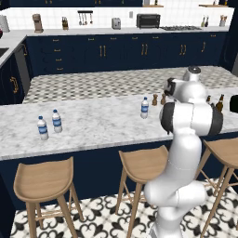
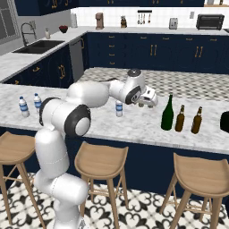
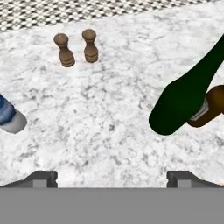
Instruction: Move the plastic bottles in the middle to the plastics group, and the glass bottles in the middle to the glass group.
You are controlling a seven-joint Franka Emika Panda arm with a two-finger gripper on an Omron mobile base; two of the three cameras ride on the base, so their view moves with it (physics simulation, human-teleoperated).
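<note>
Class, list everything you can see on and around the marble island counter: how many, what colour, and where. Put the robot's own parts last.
Water bottles, left group: two, clear with blue labels, counter's left end.
Middle water bottle: one, clear with blue label, mid-counter.
Shakers: two, brown, behind the middle bottle.
Wine bottle: one, dark green, right of middle.
Beer bottles: two, brown, right of the wine bottle.
Counter: one, white marble.
Stools: three, wooden, in front.
Arm: one, white.
Gripper: one, dark tips, open, holding nothing, above the counter.
</note>
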